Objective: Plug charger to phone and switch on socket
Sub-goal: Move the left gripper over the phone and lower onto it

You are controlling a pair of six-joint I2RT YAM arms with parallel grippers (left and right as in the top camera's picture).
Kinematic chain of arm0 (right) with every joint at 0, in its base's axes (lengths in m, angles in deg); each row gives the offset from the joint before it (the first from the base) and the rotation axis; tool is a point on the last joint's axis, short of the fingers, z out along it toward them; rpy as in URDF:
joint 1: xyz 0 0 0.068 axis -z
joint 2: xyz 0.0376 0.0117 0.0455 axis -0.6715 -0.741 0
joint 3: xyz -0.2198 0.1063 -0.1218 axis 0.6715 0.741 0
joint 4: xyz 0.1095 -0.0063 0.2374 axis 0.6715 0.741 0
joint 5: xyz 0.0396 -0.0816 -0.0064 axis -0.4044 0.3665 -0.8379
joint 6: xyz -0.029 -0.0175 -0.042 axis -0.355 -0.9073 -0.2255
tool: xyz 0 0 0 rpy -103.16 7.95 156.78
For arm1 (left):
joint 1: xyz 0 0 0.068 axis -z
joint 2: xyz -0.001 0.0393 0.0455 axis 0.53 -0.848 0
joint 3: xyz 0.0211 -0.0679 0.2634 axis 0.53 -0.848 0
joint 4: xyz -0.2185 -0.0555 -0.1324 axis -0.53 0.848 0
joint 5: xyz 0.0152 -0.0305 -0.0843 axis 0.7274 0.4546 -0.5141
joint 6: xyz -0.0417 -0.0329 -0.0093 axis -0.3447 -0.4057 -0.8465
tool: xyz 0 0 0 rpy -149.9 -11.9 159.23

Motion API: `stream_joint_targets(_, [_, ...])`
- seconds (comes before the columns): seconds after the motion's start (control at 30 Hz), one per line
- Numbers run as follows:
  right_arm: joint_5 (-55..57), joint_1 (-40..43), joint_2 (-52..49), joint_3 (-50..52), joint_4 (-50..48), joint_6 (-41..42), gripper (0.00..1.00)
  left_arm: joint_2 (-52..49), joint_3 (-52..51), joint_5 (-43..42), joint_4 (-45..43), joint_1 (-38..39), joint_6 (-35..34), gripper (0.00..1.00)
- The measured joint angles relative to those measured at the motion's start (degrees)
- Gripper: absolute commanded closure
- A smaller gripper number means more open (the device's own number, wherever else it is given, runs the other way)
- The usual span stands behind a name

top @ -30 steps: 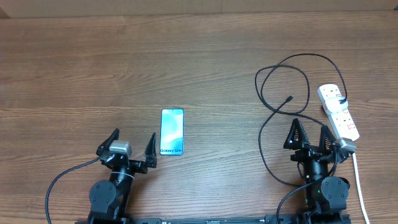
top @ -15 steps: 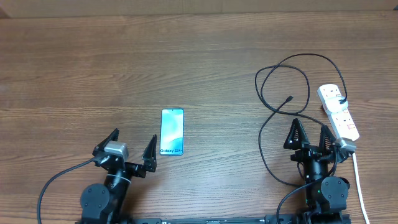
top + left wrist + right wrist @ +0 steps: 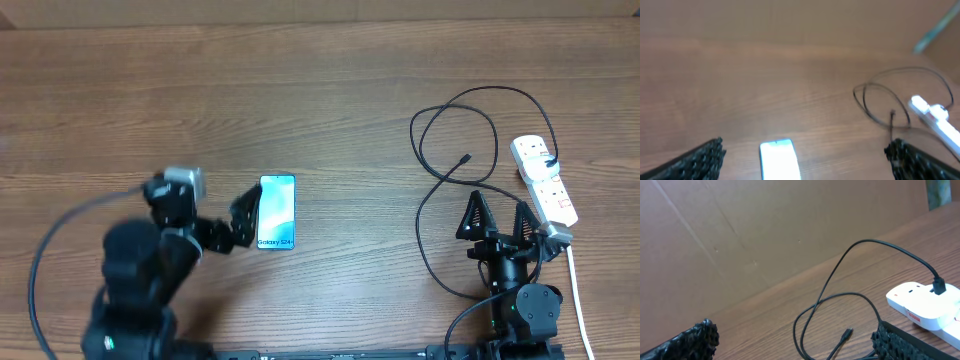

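While left end effector (image 3: 205,200) and right end effector (image 3: 497,205) gape, wood-grain table (image 3: 300,90), cardboard wall (image 3: 740,225)

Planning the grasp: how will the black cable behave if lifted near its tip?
Probably floppy: the cable lies in loose loops, so its tip would likely droop and swing. Its far end is plugged into the socket, so a long pull may drag that strip.

My left gripper (image 3: 205,205) rose from its rest and swung toward 1 o'clock, jaws spread wide, until one finger overlapped the left edge of the phone (image 3: 277,212) from overhead.
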Motion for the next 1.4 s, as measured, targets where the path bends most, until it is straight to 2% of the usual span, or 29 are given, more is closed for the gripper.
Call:
stream_joint_targets(0.17, [0.0,0.0,0.0,0.0,0.0,0.0,0.0,-15.9,16.7,-1.5,18.2,0.1,-0.4,0.0])
stream_joint_targets(0.37, [0.0,0.0,0.0,0.0,0.0,0.0,0.0,-30.1,31.2,0.2,32.3,3.8,-0.4,0.0])
stream_joint_targets(0.6, [0.0,0.0,0.0,0.0,-0.1,0.0,0.0,-41.2,34.4,0.9,32.8,9.4,-1.0,0.0])
stream_joint_targets(1.13, [0.0,0.0,0.0,0.0,0.0,0.0,0.0,-59.5,34.4,-2.0,34.0,9.4,-2.1,0.0])
stream_joint_targets(1.4, [0.0,0.0,0.0,0.0,0.0,0.0,0.0,-64.9,34.4,7.9,35.1,10.9,-5.6,0.0])
